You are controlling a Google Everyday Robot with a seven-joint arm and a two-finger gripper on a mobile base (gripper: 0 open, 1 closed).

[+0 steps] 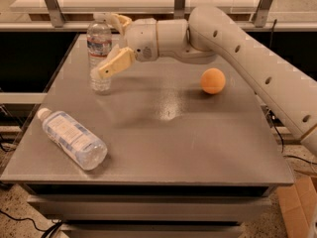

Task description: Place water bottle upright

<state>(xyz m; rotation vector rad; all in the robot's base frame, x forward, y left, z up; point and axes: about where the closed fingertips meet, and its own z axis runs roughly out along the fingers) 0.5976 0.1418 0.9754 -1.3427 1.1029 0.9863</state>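
Observation:
The water bottle, slim and clear with a red-and-blue label band, stands upright on the grey table near its back left corner. My gripper reaches in from the right and is open. One tan finger crosses in front of the bottle's lower body, and the other finger sits behind its shoulder. The gap between the fingers is much wider than the bottle. Whether either finger touches the bottle is unclear.
A larger clear bottle with a pale label lies on its side at the front left. An orange ball rests right of centre. The white arm spans the back right. A railing runs behind the table.

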